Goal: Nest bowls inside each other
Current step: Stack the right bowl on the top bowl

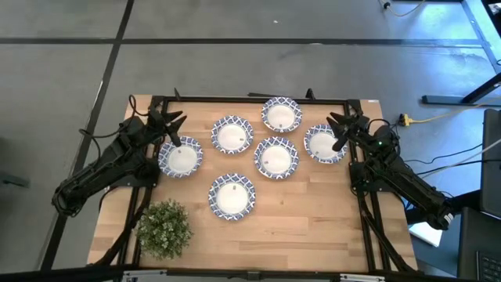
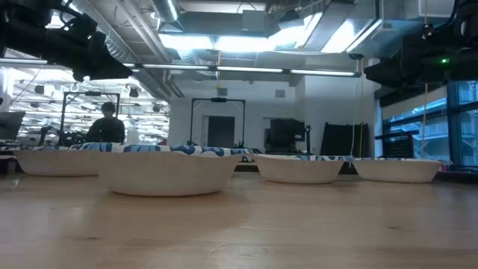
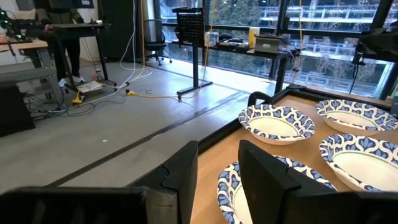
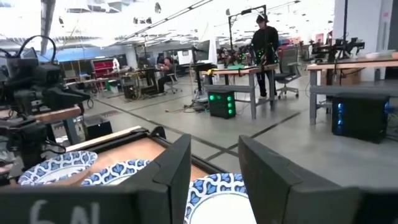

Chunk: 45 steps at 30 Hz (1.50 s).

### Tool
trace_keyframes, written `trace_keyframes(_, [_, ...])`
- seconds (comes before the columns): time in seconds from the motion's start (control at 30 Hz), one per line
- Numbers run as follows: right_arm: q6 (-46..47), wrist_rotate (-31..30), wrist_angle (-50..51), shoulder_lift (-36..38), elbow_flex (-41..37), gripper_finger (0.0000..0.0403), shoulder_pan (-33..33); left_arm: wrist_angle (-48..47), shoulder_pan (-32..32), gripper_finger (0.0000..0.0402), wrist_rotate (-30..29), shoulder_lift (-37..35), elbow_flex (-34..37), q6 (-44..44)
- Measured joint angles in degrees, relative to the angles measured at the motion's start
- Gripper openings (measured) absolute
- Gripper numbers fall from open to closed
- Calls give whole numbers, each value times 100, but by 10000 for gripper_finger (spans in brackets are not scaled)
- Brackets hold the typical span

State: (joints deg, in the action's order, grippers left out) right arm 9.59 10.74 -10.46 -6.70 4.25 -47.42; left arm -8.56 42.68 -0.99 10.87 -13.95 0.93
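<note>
Bowls sit apart on the bench (image 1: 313, 219), six of them, none inside another yet. In the high view they lie across the middle of the frame: the left bowl (image 1: 181, 157) at the left edge of the group, the right bowl (image 1: 324, 144) at the right edge, and four more between them, one (image 1: 232, 135) up left of center, one (image 1: 281, 115) at the top, one (image 1: 275, 157) in the center and one (image 1: 232, 196) lowest in the frame. A green plant (image 1: 164, 228) stands at the lower left.

The left gripper (image 1: 174, 141) is held high and nearly level, with its fingertips past the top rim of the left bowl in the high view. The right gripper (image 1: 339, 143) is high over the right side of the right bowl. Each arm is nearest to the bowl on its own side, and the four middle bowls are farther from both. The bowls are round, so no side is longer than another; the rim is the part to pinch.

In the left wrist view the fingers (image 3: 267, 180) are apart with a gap between them, holding nothing, and a bowl rim shows just past them. In the right wrist view the fingers (image 4: 171, 168) are apart too, empty, with a bowl rim in the gap.

Both arms reach in from the bench sides, held high and pointing toward the center. I think the next job is to come down on a rim and close.
</note>
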Motion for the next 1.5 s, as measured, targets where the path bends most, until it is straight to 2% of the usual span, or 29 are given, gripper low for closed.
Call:
trace_keyframes(0.1, [77,70,-2,0,0,136,0,0,0,111,-1,0,0,-1])
trace_keyframes(0.23, [74,477,37,0,0,136,2,0,2,111,-1,-1,1,0])
trace_keyframes(0.5, [-488,582,2038,-19,656,136,0,0,2,111,0,-2,1,-1])
trace_keyframes(0.6, [-273,434,2080,-113,870,136,0,2,2,111,-2,0,1,0])
trace_keyframes(0.73, [361,393,2146,-355,1463,136,0,6,2,111,-2,-1,1,0])
trace_keyframes(0.9, [-361,469,3493,-967,2626,136,2,9,2,111,-2,0,1,-2])
trace_keyframes(1.03, [-1022,333,4917,-1649,3580,136,0,9,2,111,-2,-1,1,-1])
trace_keyframes(1.17, [-1472,91,6082,-2302,4157,136,1,9,2,111,-1,-1,1,0])
trace_keyframes(1.37, [-1758,-1069,6976,-3055,4336,136,-31,8,2,111,-2,-1,1,0])
trace_keyframes(1.5, [-1970,-1105,7020,-3414,4199,136,-217,7,2,111,-2,0,1,2])
